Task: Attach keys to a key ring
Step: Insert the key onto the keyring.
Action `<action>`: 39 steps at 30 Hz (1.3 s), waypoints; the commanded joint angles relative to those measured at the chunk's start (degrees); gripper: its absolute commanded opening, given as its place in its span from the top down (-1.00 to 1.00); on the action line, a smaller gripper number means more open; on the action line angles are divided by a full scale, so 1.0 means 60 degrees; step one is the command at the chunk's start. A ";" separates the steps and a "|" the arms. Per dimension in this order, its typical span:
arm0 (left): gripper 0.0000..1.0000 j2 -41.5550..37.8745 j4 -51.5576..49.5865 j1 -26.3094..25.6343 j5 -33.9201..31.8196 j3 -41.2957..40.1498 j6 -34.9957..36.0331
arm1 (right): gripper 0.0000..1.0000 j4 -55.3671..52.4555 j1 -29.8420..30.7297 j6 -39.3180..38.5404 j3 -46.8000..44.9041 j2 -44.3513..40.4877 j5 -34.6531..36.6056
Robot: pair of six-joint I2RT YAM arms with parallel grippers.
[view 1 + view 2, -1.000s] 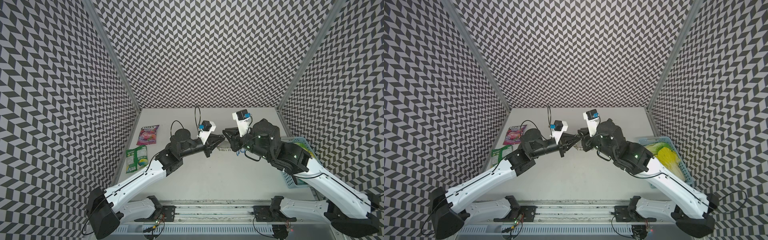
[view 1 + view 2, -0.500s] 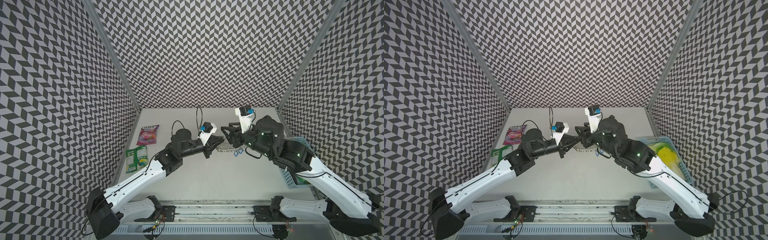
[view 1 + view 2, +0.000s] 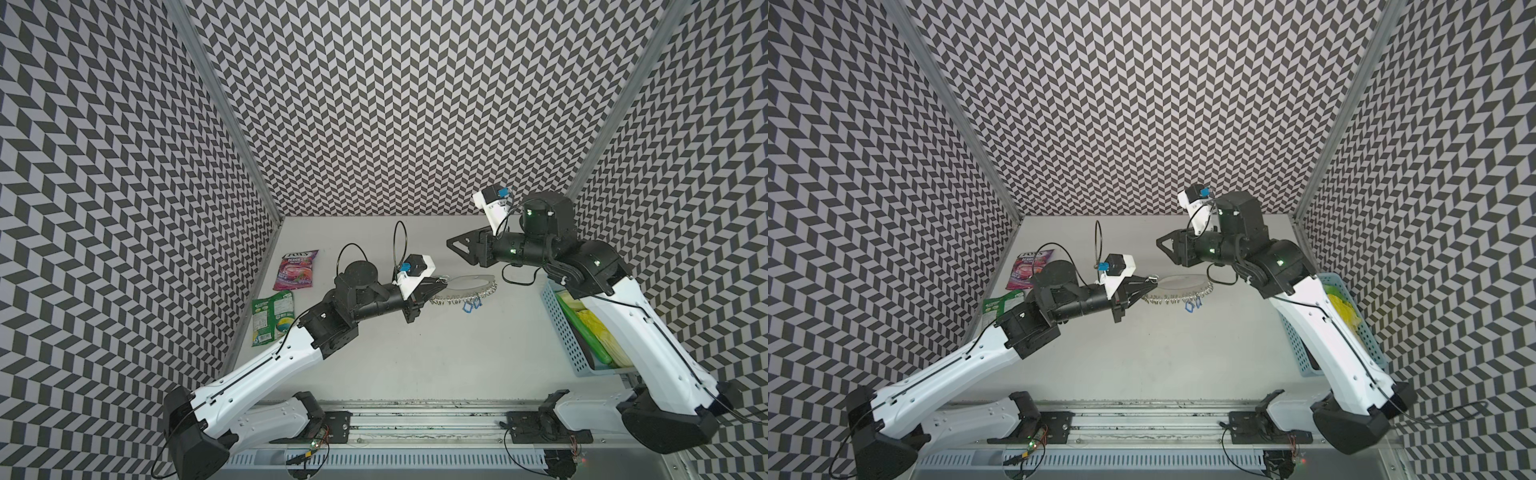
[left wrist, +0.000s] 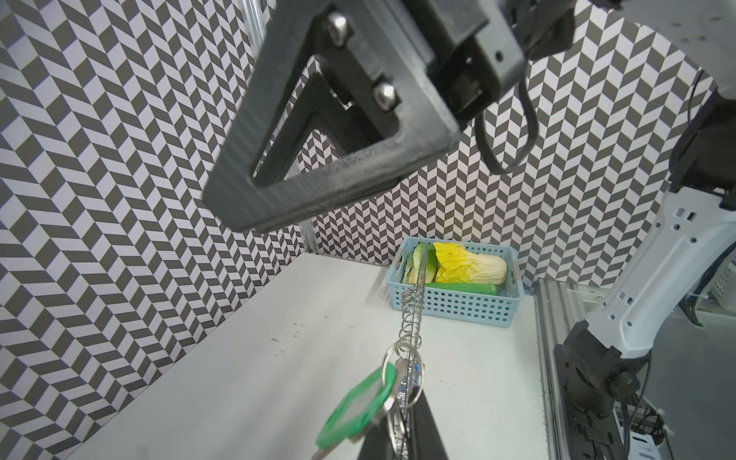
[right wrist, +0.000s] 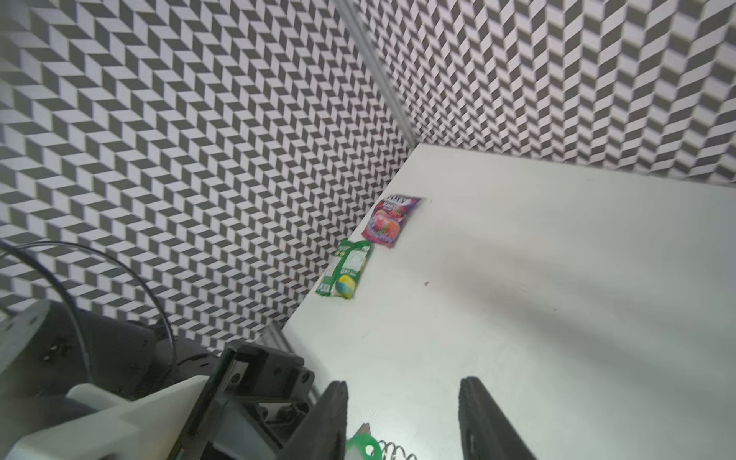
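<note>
Black left hand (image 3: 441, 281) is clamped on one end of the grey crescent key ring (image 3: 469, 282), holding it over the tabletop (image 3: 415, 353). Green-tagged key (image 4: 358, 406) hangs at its ringed edge, just beside that hand. Right hand (image 3: 449, 242) hovers apart, open and empty.

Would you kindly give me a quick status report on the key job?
Left gripper shut on one end of key ring. Right gripper open, empty, raised above it. Green-tagged key hangs at its fringe. Nothing blocking.
</note>
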 commanded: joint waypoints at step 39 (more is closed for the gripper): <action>1.00 -0.1718 -0.2126 -0.1330 -0.1559 -0.0175 0.2513 | 0.17 0.0804 -0.0105 0.0756 -0.2154 -0.0140 -0.5938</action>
